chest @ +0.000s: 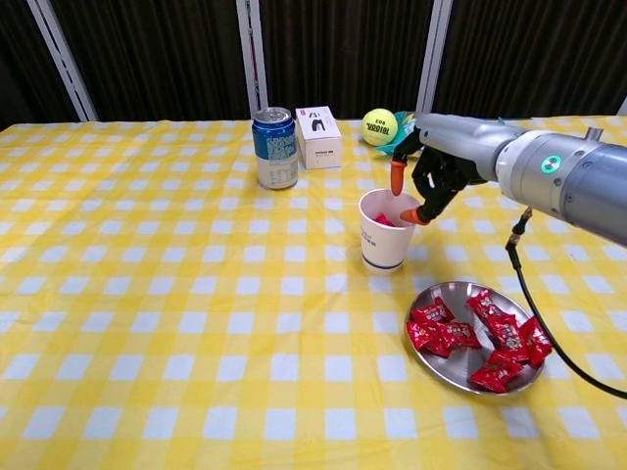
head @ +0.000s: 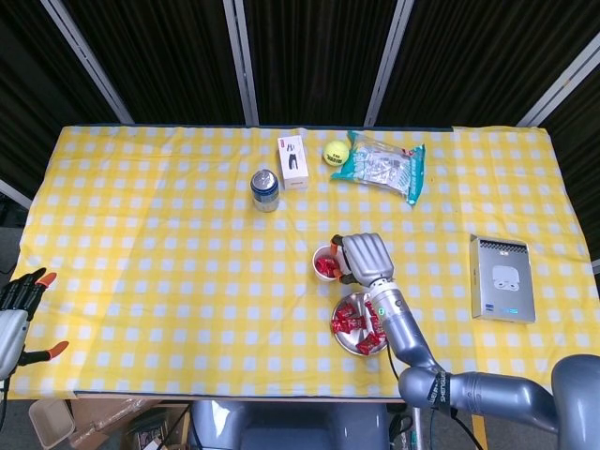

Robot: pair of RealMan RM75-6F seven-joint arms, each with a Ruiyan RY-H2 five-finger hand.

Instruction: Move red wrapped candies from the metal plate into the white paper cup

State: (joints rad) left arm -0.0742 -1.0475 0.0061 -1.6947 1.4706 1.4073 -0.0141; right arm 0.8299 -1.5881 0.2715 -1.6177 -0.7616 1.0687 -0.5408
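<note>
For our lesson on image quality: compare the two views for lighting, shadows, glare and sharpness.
Head view: even, bright light on the tablecloth, small things like the can stay sharp. Chest view: the cup casts a soft shadow, the metal plate shows a dull sheen but no harsh glare, and the right hand is crisp, without motion blur.

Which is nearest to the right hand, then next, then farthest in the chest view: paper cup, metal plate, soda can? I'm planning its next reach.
1. White paper cup, just below-left of the right hand.
2. Metal plate, lower down toward the near edge.
3. Soda can, well off to the left.
</note>
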